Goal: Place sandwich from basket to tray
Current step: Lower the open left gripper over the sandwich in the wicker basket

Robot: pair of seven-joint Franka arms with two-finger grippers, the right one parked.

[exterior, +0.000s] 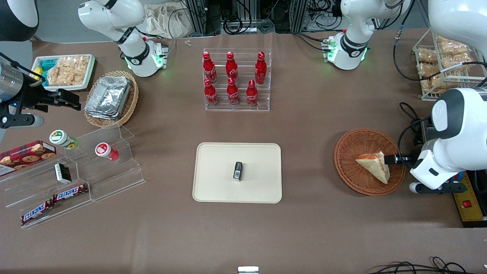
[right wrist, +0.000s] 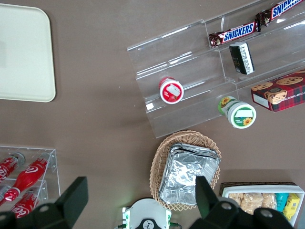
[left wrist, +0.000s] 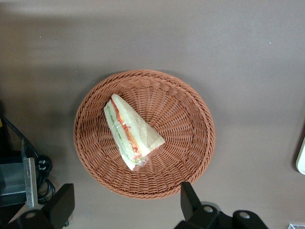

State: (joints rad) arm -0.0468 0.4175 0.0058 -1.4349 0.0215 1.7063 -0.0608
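I have the gripper [left wrist: 124, 210] hovering above the basket [left wrist: 190, 157], jaws spread wide and empty. The sandwich [left wrist: 131, 132] lies inside, directly below, its long axis slanting across the jaws' gap, well apart from the tray [exterior: 213, 182].

A robotics laboratory dressed as a snack counter: white robot arm bases [exterior: 146, 57] are bolted onto a brown-covered table [exterior: 304, 228], with black cables [exterior: 236, 24] and aluminium framing crowding its upper edge and a yellow-and-black power strip [exterior: 471, 203] at the working arm's end. Shop-style props fill the table, including red cola bottles [exterior: 232, 78] in a clear acrylic rack, Snickers bars [exterior: 70, 192] on a clear stepped display and a red box of cookies [exterior: 26, 154]. The left arm's gripper [left wrist: 126, 210] hangs over a reddish-brown wicker basket [left wrist: 190, 143].
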